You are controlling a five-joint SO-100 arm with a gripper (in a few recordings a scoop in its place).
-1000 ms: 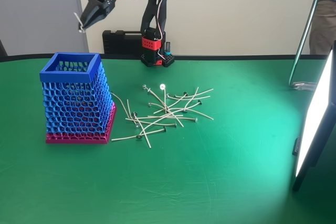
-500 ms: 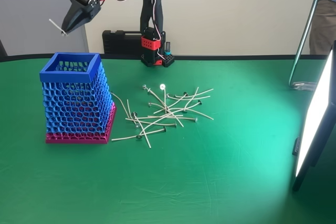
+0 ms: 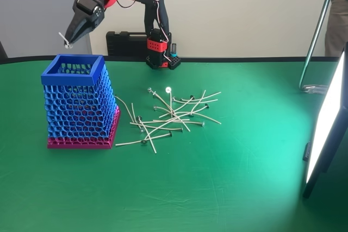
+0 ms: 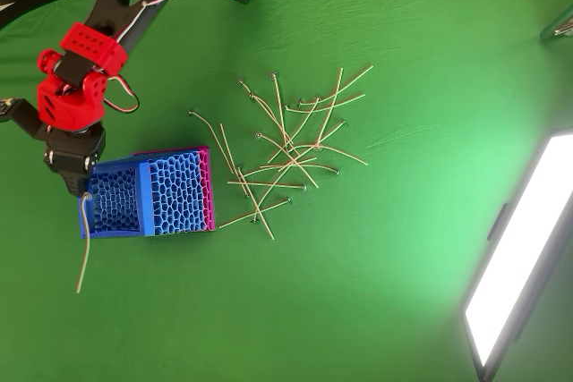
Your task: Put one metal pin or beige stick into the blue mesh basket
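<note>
A: Fixed view, surroundings first. Green cloth table; a bright light panel stood at the 3 o'clock edge, a black case lay behind the arm's base at 12. A loose pile of sticks lay mid-table, just at 3 o'clock of the blue mesh basket. Nothing stood between basket and arm.

B: And the gripper?

A: The gripper hung above the basket's open top, toward its 11 o'clock corner, fingers narrow, pinching the beige stick. Only a short pale length showed at the tips, clear of the rim.

B: Overhead view?

A: The basket appeared tipped by perspective, blue honeycomb walls, pink base edge toward the pile. The gripper sat over the basket's 9 o'clock rim, closed on the stick. The stick hung gently curved, thin and pale, trailing toward 6 o'clock past the basket's corner, over bare cloth. Its dark head was too small to make out.
</note>
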